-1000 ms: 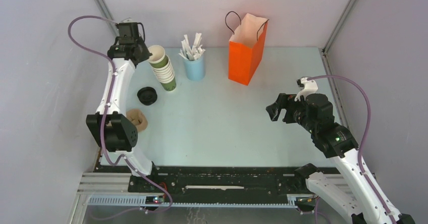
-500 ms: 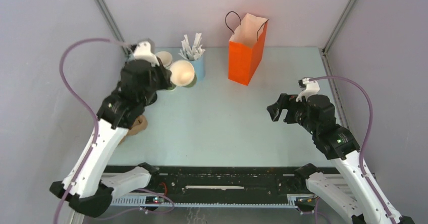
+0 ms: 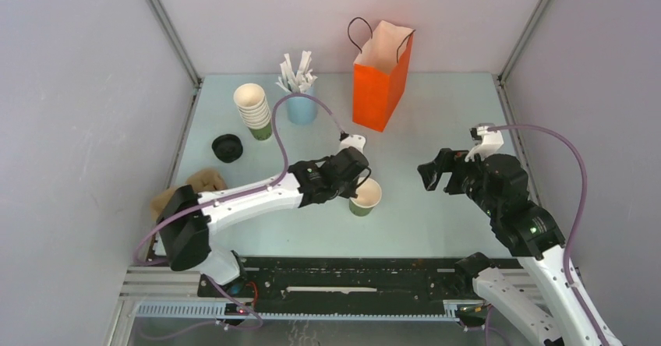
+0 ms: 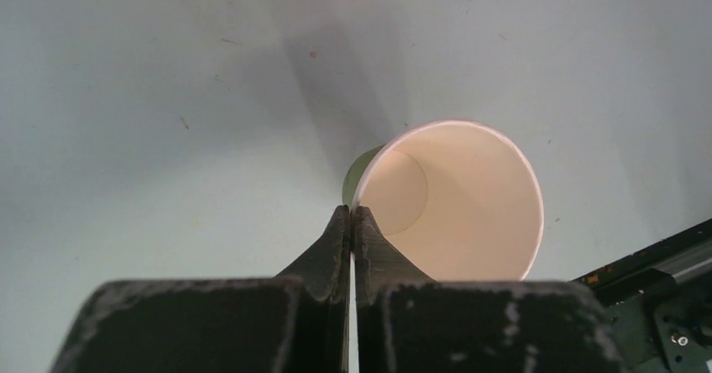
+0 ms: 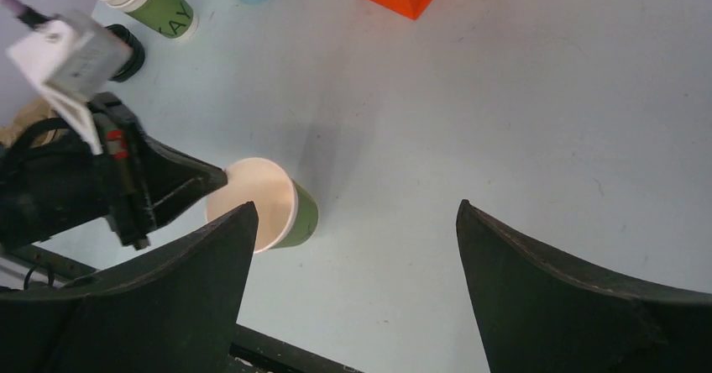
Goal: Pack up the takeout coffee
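Note:
The green paper cup (image 3: pixel 365 196), cream inside and without a lid, is upright near the table's front middle. It also shows in the left wrist view (image 4: pixel 449 201) and the right wrist view (image 5: pixel 269 205). My left gripper (image 3: pixel 355 181) is shut, its tips (image 4: pixel 351 215) pinched on the cup's near rim. The round black lid (image 3: pixel 227 148) lies apart on the table at the left, and shows in the right wrist view (image 5: pixel 126 49). My right gripper (image 3: pixel 436 176) is open and empty (image 5: pixel 357 207), to the right of the cup, above the table.
An orange paper bag (image 3: pixel 380 77) stands open at the back middle. A stack of cream-and-green cups (image 3: pixel 254 111) and a light blue cup of white sticks (image 3: pixel 301 104) stand at the back left. A brown paper piece (image 3: pixel 199 182) lies at the left edge.
My left arm has swung from the back left by the cup stack to the front middle, carrying the single cup. My right gripper has barely moved and stays open.

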Available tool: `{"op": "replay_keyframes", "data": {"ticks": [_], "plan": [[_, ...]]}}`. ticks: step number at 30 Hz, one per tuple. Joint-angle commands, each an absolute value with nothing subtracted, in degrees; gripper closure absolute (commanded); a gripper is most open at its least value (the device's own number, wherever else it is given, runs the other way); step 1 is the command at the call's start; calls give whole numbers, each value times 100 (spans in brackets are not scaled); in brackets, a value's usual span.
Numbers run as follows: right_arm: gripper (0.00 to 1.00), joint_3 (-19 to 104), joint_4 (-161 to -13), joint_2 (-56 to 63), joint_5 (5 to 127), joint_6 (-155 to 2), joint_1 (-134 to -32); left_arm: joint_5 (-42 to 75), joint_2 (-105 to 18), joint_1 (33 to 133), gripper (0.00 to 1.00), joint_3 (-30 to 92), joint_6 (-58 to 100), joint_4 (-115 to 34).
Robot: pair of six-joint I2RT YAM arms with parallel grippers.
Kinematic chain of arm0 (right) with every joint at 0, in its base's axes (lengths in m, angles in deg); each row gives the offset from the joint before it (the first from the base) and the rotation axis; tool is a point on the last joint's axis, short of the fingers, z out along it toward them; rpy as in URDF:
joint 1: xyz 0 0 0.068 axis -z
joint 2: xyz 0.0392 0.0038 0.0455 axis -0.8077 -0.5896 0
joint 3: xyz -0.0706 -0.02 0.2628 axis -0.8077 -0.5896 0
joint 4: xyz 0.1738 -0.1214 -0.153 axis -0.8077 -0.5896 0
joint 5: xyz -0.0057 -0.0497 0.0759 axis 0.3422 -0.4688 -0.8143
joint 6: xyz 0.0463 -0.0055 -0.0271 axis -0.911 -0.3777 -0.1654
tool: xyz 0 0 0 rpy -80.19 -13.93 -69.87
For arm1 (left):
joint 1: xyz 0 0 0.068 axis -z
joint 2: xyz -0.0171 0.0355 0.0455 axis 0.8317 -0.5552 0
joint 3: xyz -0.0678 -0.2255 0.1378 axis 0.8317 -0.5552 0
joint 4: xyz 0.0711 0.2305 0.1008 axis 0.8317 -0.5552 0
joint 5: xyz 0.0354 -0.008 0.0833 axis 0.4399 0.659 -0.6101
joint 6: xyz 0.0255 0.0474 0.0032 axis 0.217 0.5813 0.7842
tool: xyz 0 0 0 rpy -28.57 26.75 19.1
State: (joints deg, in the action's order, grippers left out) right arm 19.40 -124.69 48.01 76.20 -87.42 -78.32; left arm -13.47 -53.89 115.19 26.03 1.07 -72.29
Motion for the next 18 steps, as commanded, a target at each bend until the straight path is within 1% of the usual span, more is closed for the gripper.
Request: {"op": "replay_keyframes", "data": {"ticks": [1,7,8,9,11,12,14,17,18], "plan": [[3,1939,-12522,5044,7823,-8566,-7824,-1279,-5698,11516,100,3093,-160,-7006],[1,1939,-12576,5251,7786,-8490,-7779,-1285,-5934,11534,99,3012,-307,-7035],[1,1939,-12590,5251,7777,-8491,-7784,-1261,-5916,11534,98,2975,-315,-7017],[1,1939,-12600,5254,7770,-8491,-7781,-1261,-5876,11534,94,2938,-317,-7018],[1,1938,-12600,5249,7747,-8476,-7770,-1400,-5670,11536,81,2911,-311,-7154],[1,1939,-12597,5254,7739,-8469,-7771,-1530,-5510,11534,69,2884,-274,-7239],[1,1939,-12582,5261,7732,-8452,-7769,-1845,-5110,11510,51,2873,-47,-7488],[1,1939,-12569,5249,7730,-8413,-7773,-2148,-4417,11164,31,2837,213,-8186],[1,1939,-12564,5246,7725,-8403,-7769,-2154,-4108,10817,25,2751,272,-8437]]}}
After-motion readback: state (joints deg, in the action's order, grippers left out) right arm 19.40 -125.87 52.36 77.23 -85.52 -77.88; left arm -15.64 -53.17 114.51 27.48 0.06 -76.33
